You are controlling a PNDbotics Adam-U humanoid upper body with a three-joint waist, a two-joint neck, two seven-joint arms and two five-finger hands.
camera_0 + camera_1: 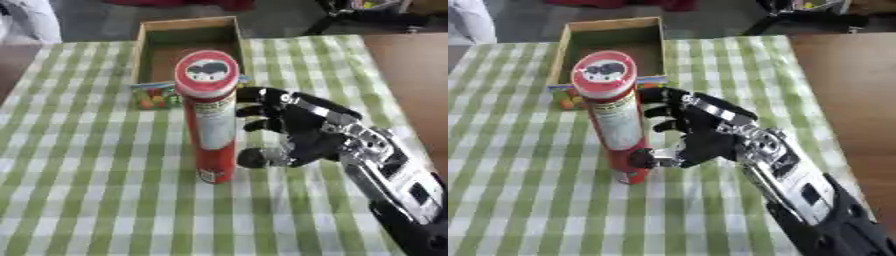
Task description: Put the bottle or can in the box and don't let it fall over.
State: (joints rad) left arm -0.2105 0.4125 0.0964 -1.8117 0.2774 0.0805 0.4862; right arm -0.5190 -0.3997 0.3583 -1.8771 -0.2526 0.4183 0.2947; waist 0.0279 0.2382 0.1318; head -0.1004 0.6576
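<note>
1. Fingers [255,109] of the right hand [302,131] are curled in toward the tall red can [208,117] from its right side, with the thumb low near the can's base; in the left eye view a narrow gap is seen between fingertips and can, while in the right eye view they appear to touch it, but the can is not yet grasped.
2. The can is stood upright on the green-checked tablecloth [79,165], in front of the wooden box [186,45], which lies open at the far side of the table.
3. The step in hand is judged to be the right hand's approach to the can. The can should be taken around its middle, not near the base alone, since so tall and narrow a body is likely to tip if pushed low or from one side only.
4. The box's colourful printed front is seen behind the can; it should be cleared when the can is carried over.
5. The can is seen as a slim red cylinder with a white label and a red lid bearing a dark picture.
6. The left hand is not seen.
</note>
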